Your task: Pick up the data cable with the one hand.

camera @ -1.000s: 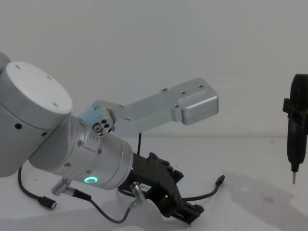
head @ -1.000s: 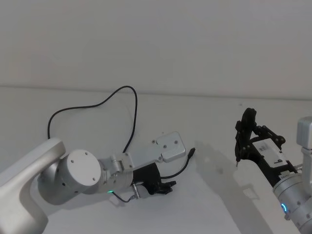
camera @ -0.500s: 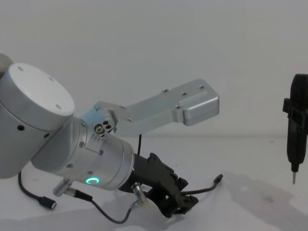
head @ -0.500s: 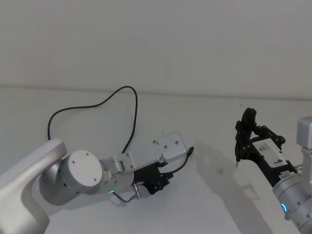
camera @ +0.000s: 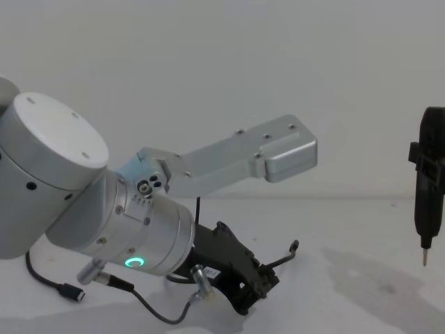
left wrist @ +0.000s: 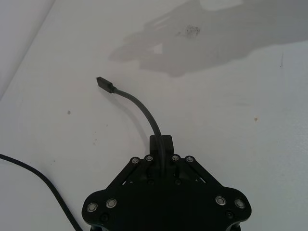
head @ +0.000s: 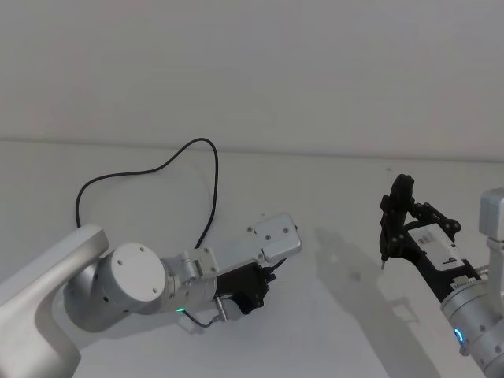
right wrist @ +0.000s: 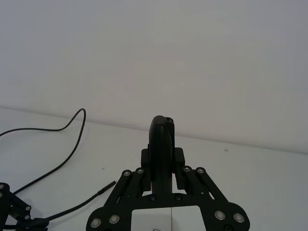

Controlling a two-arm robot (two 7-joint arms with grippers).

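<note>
Raised since a moment ago, the data cable's [left wrist: 153,120] plug [left wrist: 104,83] has swung up and in toward the left gripper [left wrist: 161,144], whose fingers pinch the cord a little short of that end, at 6 o'clock in the head view. Its remaining length loops over the white table [head: 331,197] toward 11 o'clock, then round to 9. At 4 o'clock the right gripper [right wrist: 161,130] hovers idle, fingers closed around a black tool.
</note>
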